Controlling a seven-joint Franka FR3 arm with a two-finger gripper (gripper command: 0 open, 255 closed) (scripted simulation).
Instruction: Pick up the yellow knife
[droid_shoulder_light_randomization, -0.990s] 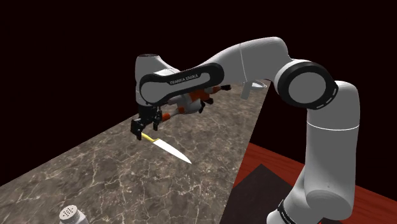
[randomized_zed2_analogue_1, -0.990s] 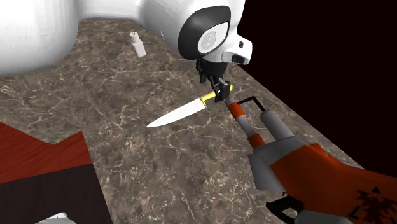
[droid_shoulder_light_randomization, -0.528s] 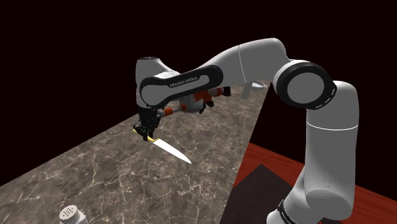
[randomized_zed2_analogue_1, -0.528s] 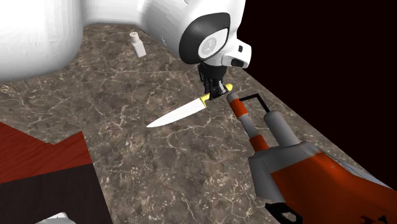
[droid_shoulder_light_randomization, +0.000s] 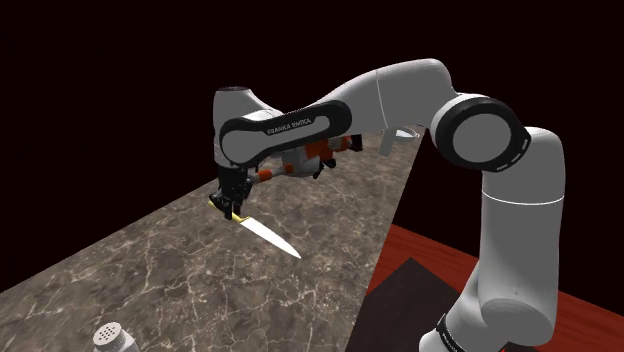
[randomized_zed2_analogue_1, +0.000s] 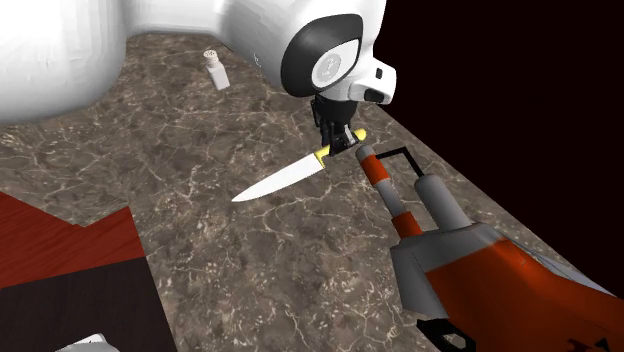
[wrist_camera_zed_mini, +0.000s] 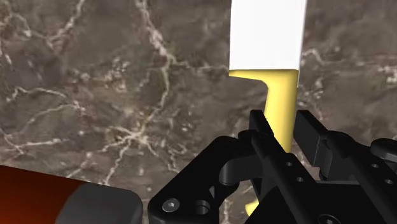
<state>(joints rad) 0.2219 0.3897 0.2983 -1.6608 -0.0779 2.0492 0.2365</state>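
Shoulder view: the gripper (droid_shoulder_light_randomization: 232, 207) is down on the handle of the knife (droid_shoulder_light_randomization: 270, 236), near the marble counter's (droid_shoulder_light_randomization: 150, 270) long edge. The blade seems flat on the counter, so the lift is left.
Second exterior view: an orange-grey tool (randomized_zed2_analogue_1: 385, 190) lies just beside the handle.
Wrist view: the fingers (wrist_camera_zed_mini: 264, 137) clamp the yellow handle; grasp done.

Soft, even light falls across all three views. The marbled counter (droid_shoulder_light_randomization: 200, 270) reads mid-dark, with its pale veins catching the light, and it looks paler toward its far end in the shoulder view. The white arm (droid_shoulder_light_randomization: 400, 90) is the brightest surface, shaded grey along its underside. In the second exterior view, its nearest part is almost washed out. The knife (wrist_camera_zed_mini: 267, 32) has a blade of flat, uniform white. The black gripper (wrist_camera_zed_mini: 284, 124) carries faint grey highlights along its edges. A black area (droid_shoulder_light_randomization: 100, 80) surrounds the counter.
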